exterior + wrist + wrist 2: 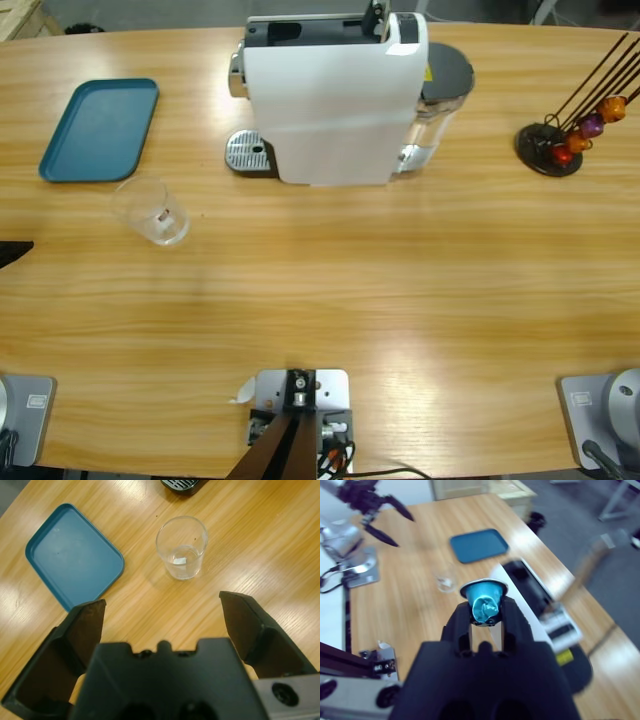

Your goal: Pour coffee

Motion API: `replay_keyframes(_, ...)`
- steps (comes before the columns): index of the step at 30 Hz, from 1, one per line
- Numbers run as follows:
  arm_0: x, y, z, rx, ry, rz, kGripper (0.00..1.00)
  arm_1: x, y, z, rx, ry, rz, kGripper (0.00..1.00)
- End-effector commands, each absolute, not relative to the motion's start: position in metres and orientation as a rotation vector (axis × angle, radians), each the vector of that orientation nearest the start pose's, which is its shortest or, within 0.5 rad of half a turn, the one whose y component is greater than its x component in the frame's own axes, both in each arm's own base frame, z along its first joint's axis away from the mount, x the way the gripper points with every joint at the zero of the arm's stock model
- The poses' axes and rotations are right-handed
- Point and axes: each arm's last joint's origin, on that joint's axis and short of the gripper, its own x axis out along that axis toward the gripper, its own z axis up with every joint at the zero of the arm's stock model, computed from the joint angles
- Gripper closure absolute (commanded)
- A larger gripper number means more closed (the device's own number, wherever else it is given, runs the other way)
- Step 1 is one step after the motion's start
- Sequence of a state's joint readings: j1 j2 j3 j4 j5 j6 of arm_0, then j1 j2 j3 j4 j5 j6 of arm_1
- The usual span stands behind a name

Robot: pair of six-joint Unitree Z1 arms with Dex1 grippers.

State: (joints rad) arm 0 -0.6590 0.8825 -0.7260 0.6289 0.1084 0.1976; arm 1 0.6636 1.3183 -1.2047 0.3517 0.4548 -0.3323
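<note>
Although the task names coffee, no amber liquid can be made out: the one clear tumbler (152,211) stands upright on the wooden table (330,290), just beside the near corner of the single teal tray (100,129), and in the left wrist view its bottom (181,560) shows only a pale glint. One white coffee machine (333,92) stands at the far middle of the table, its metal drip grate (248,153) on the tumbler's side. At the far right edge, one black capsule stand (550,148) carries four visible capsules (590,126): two orange, one purple, one red.

Only the right wrist view shows a fifth capsule, a teal one (484,601), pinched between the black jaws of the right gripper (485,611), which is closed narrowly upon it. That gripper is raised well above the table and looks down across the machine (540,600), the tumbler (445,578) and the tray (478,544). It is not seen in the high view.

Left gripper (162,610) hangs above the table with jaws spread wide and nothing between them, pointed toward the tumbler and tray (75,555). The right wrist view shows it from afar (385,517), likewise spread. The high view catches only a dark tip (12,252) at the left edge.
</note>
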Motion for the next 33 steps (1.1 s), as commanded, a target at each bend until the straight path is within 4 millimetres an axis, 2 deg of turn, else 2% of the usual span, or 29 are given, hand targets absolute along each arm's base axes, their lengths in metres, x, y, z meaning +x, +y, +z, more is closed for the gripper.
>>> replay_keyframes(1, 0.065, -0.044, 0.312, 0.510, 0.702, -0.623, 0.004, 0.221, 0.253, 0.401, -0.528, 0.320, 1.355, 0.892)
replay_keyframes(6, 0.067, -0.046, 0.310, 0.525, 0.709, -0.627, 0.004, 0.246, 0.274, 0.376, -0.570, 0.343, 1.411, 0.892)
replay_keyframes(15, 0.072, -0.049, 0.307, 0.537, 0.722, -0.628, 0.004, 0.298, 0.257, 0.365, -0.587, 0.349, 1.309, 0.892)
replay_keyframes(19, 0.075, -0.051, 0.305, 0.538, 0.725, -0.628, 0.004, 0.318, 0.259, 0.357, -0.570, 0.356, 1.312, 0.892)
replay_keyframes(26, 0.077, -0.053, 0.300, 0.550, 0.735, -0.625, 0.004, 0.330, 0.265, 0.338, -0.545, 0.387, 1.364, 0.892)
replay_keyframes(33, 0.077, -0.053, 0.299, 0.550, 0.733, -0.626, 0.004, 0.337, 0.264, 0.330, -0.560, 0.409, 1.336, 0.892)
